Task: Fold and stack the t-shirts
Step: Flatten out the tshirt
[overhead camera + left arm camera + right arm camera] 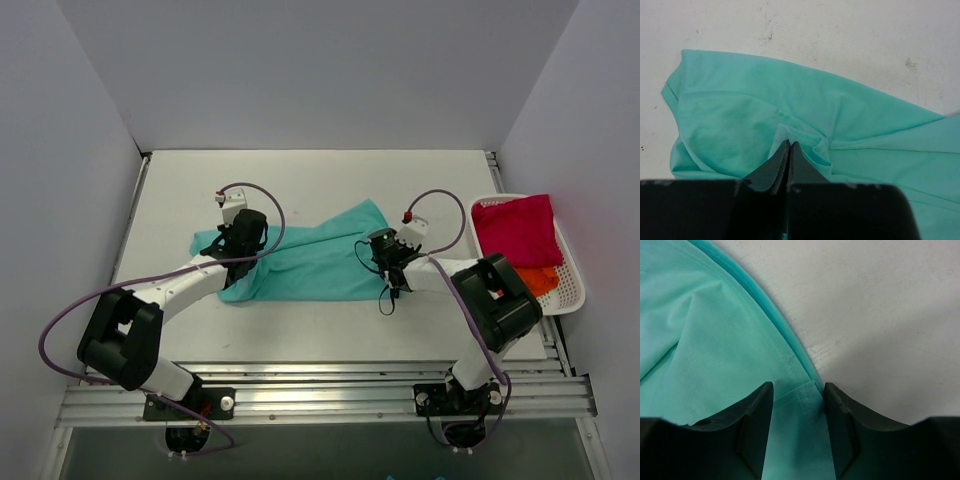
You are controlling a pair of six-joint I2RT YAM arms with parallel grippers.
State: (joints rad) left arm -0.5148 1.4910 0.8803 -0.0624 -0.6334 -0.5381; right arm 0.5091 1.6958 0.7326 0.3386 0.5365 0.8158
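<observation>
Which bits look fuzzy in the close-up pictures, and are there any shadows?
Left wrist: the black fingers at the bottom look soft-edged, the teal t-shirt sharper. Right wrist: the fingers blur too, and a soft shadow darkens the table beside them. Top external: evenly lit, no glare.

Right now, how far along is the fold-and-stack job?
Done: nothing folded; the teal t-shirt lies rumpled. In hand: left pincer shut on a pinch of it, right pincer open astride its hem. Left: fold it, then the magenta t-shirt and orange t-shirt in the basket.
</observation>
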